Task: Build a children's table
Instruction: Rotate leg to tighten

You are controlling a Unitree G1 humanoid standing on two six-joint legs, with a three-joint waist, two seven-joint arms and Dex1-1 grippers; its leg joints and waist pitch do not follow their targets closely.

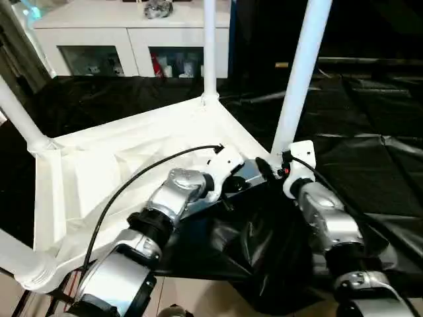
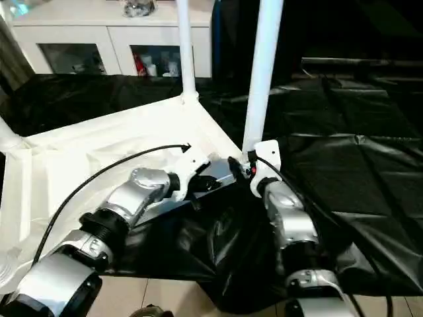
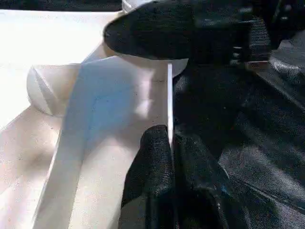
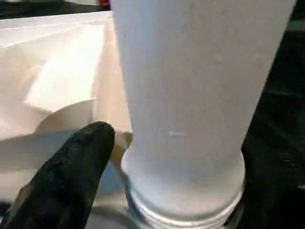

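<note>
The white tabletop lies underside up on the black-draped work table. Four white legs stand in its corner sockets: a far one, a left one, a near-left one and a near-right one. My left gripper is shut on the tabletop's thin rim beside the near-right socket, one finger on each side of the edge. My right gripper is half open at the base of the near-right leg, where a threaded ring shows just above the socket; one black finger is beside it.
The black cloth covers the work table to the right and behind, and bunches up at the front edge under my forearms. A white cabinet with glass doors stands at the back. Black cables run along both forearms.
</note>
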